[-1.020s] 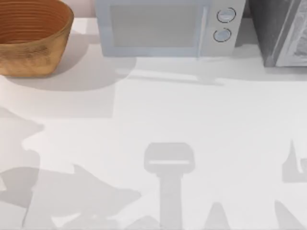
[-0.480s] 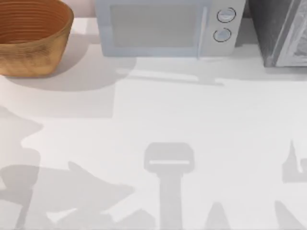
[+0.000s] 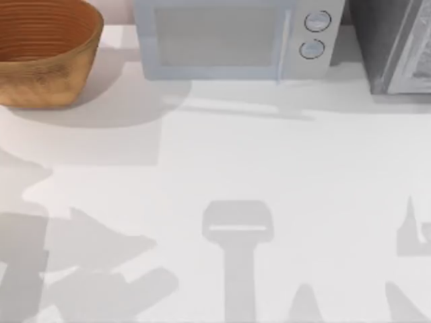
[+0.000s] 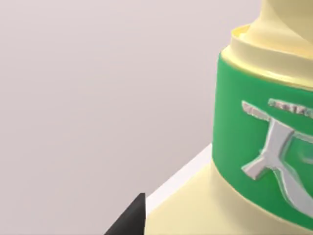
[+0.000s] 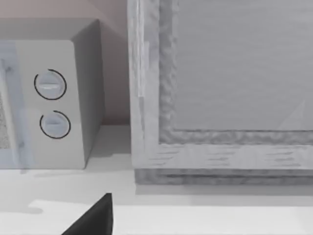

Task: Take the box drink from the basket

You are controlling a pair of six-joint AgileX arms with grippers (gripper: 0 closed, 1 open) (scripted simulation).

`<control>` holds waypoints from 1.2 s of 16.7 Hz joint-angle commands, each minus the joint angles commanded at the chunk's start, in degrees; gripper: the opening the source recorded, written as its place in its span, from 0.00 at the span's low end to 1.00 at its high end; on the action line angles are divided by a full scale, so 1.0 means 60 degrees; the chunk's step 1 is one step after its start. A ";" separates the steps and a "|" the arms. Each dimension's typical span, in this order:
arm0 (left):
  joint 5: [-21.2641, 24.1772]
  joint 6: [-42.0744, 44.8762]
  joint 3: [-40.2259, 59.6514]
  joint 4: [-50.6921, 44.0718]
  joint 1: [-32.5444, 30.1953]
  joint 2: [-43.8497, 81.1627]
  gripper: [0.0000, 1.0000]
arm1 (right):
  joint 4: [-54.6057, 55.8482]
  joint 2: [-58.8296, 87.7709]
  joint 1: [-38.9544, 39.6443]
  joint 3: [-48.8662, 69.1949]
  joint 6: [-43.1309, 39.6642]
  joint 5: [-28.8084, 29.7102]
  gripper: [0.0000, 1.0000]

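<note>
The basket (image 3: 42, 50), a round orange-brown wicker bowl with ringed ribbing inside, stands at the table's far left corner in the top view. The box drink is in the left wrist view. A black edge of my left gripper (image 4: 129, 219) juts into the left wrist view, close to the cream box drink with a green band and a silver emblem. A black edge of my right gripper (image 5: 95, 218) appears in the right wrist view, low over the white table and facing the microwave (image 5: 46, 98) and the grey cabinet (image 5: 220, 88).
A pale microwave (image 3: 232, 37) with two round knobs stands at the back centre. A grey cabinet (image 3: 394, 44) fills the back right corner. Arm shadows lie across the white table (image 3: 269, 161) along its near edge.
The shadow on the table's near left has slid farther left and toward the back. The shadows at the centre and right have stayed put, and so has the basket.
</note>
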 joint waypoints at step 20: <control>0.0437 0.0001 0.0002 0.1498 0.0351 0.1483 0.75 | 0.0000 0.0000 0.0000 0.0000 0.0000 0.0000 1.00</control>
